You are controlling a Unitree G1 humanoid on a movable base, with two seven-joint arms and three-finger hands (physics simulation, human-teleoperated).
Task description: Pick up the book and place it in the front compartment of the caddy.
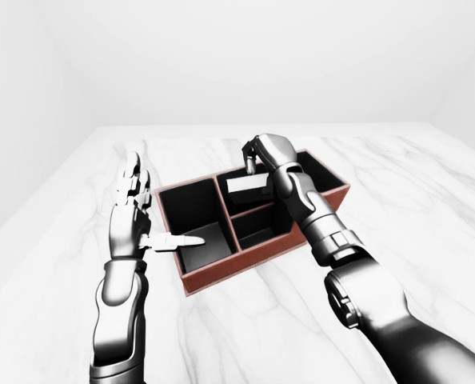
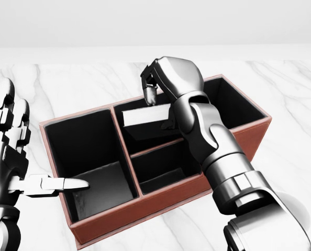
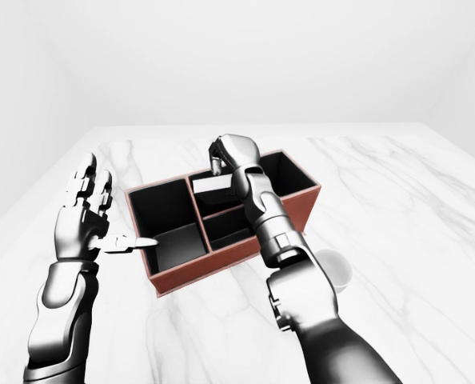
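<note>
I have my right hand (image 2: 163,86) over the caddy (image 2: 92,227), and the book (image 2: 145,115) sits under it, in the upper of the 2 small middle compartments as the head view shows them – its pale edge is turned up and it leans a little. The fingers curl down above the book, one fingertip (image 2: 149,94) pointing at its top edge, but the wrist hides the contact, so I cannot tell if the hand has real hold of the book or only hovers just over it. My left hand (image 2: 11,157) is wide open and holds nothing; its thumb (image 2: 61,184) reaches flat over the rim of the big left compartment. For this step I think the good way is to check first which compartment is the front one, because the book looks to be in the upper small one and the lower small one (image 2: 163,167) shows no book. If the book has to go there, I would close the fingers firmly on its top edge, lift it straight up until it clears the thin divider (image 2: 155,147), then bring it toward me and lower it slowly, without pushing the caddy on the marble table (image 2: 297,151). The left hand could steady the caddy wall. Count: 1 book, 1 caddy with what I count as 4 compartments, 2 hands, and 1 pale round thing (image 3: 333,268) beside the caddy – I cannot tell what it is
</note>
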